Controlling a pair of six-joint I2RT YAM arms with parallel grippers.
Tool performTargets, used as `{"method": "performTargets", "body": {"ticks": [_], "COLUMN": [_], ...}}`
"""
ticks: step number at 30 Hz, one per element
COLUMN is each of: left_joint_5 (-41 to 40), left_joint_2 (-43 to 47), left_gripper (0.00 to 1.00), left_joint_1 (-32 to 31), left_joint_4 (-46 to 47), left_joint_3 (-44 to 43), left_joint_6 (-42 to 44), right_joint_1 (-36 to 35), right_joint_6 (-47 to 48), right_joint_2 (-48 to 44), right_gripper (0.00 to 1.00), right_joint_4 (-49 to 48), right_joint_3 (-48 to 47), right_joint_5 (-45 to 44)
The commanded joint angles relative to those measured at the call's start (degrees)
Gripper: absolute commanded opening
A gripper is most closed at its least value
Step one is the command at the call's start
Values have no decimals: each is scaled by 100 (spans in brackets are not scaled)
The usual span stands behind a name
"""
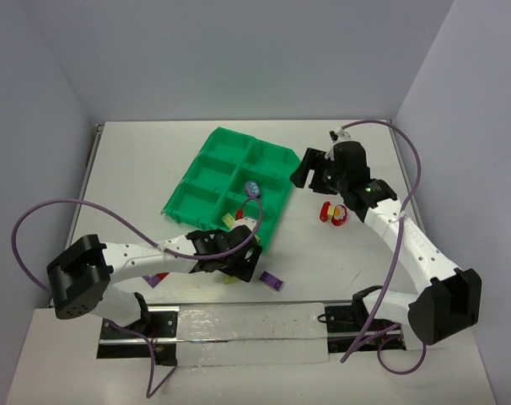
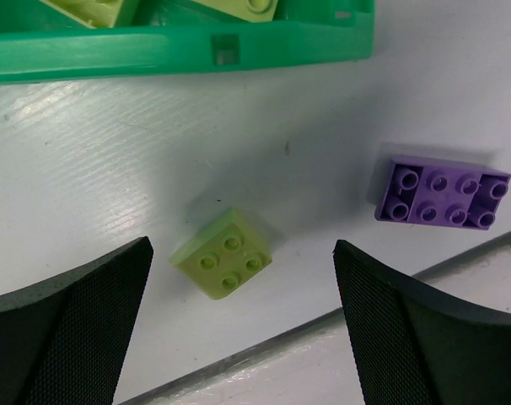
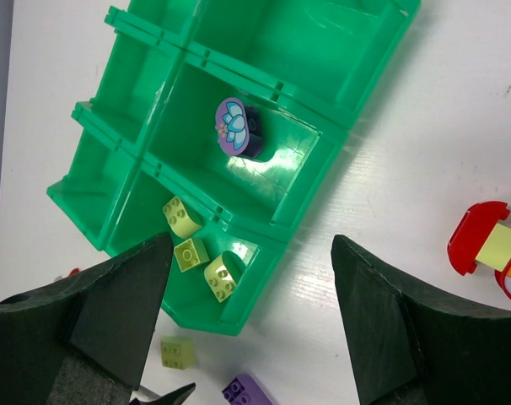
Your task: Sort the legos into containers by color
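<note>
Left wrist view: left gripper (image 2: 240, 253), open, straddles a yellow lego (image 2: 224, 264) on the surface (image 2: 112, 169) just outside the tray (image 2: 154, 51), apparently poised to grasp; right gripper (image 3: 251, 245) hovers open by the tray's edge.

A robotics lab cell: left arm (image 1: 137, 257) and right arm (image 1: 407, 240) stand bolted to a metal rail (image 1: 239, 325) at the near edge of a white table (image 1: 154, 160), purple cables (image 1: 70, 201) looping out, plain grey panels (image 1: 239, 59) closing the left, right and far sides.
</note>
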State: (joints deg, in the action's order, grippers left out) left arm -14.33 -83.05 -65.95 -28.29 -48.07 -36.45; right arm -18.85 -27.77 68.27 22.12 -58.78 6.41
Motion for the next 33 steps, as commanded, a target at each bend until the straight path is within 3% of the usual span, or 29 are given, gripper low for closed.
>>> {"method": "performTargets", "body": {"ticks": [1,10,25,33], "left_joint_5": [-290,47,1,-204], "left_joint_2": [54,57,-315,-437], "left_gripper": [96,96,88,82], "left_joint_1": [-41,-122,-266,-730], "left_joint_4": [97,647,407,160], "left_joint_3": [-9,244,230,218], "left_joint_6": [-286,-77,-458,-899], "right_joint_1": [24,31,31,22], "right_joint_6": [52,39,8,-3], "right_joint_2": [-95,-151,-147,-181], "right_gripper": [83,83,84,84], "right_joint_4": [-59,-74,-147,-160], "right_joint_3": [-37,31,96,149], "right_joint_5": [44,97,212,208]}}
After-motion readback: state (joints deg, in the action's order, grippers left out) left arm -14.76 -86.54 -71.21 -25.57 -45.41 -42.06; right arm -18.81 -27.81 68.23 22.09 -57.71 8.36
